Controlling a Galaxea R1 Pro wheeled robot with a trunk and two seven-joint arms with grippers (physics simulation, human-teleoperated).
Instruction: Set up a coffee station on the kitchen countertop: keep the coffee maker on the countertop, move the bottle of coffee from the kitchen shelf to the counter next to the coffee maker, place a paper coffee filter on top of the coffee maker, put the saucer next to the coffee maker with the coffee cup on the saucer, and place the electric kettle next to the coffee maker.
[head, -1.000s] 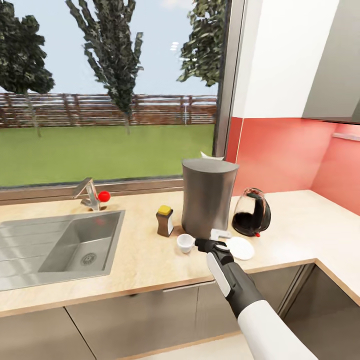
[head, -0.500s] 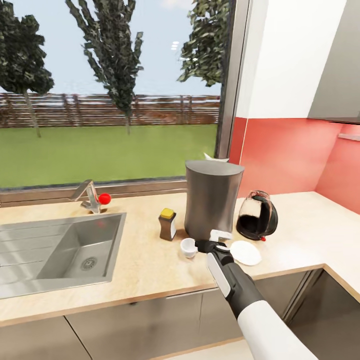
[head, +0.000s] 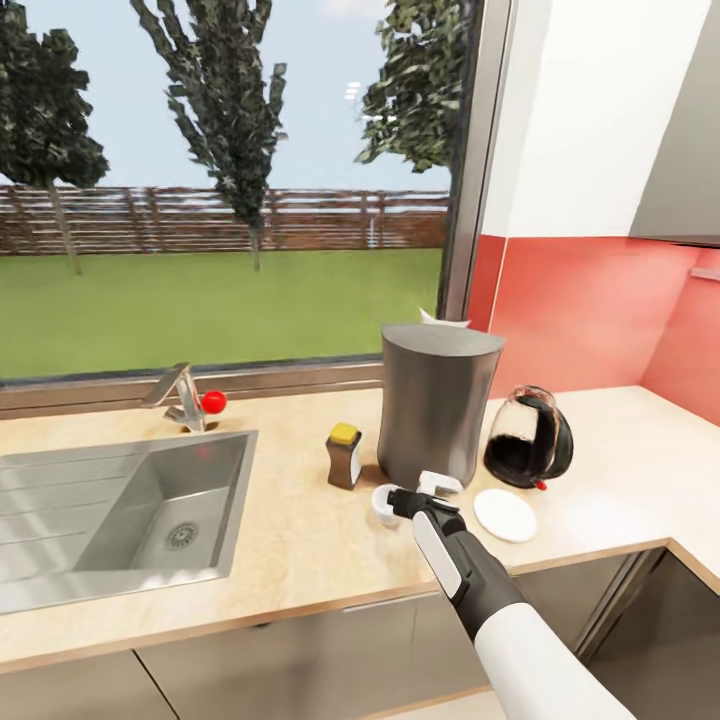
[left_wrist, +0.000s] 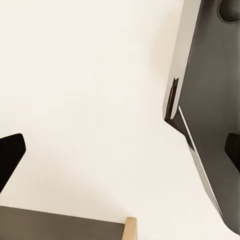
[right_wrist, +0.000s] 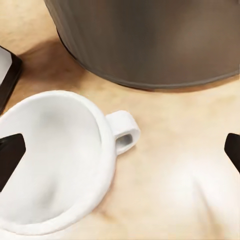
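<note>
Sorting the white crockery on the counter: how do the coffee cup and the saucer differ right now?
The coffee cup is deep with a handle; the saucer is flat and wider. The cup stands left of the right pincer, the saucer right of it, bare. The cup sits on the countertop, not on the saucer. Both are white, in front of the coffee maker.

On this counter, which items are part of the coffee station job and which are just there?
Job items: coffee maker, paper coffee filter on top of it, bottle of coffee, coffee cup, saucer, electric kettle, kitchen countertop, right gripper.

Just there: sink, faucet.
</note>
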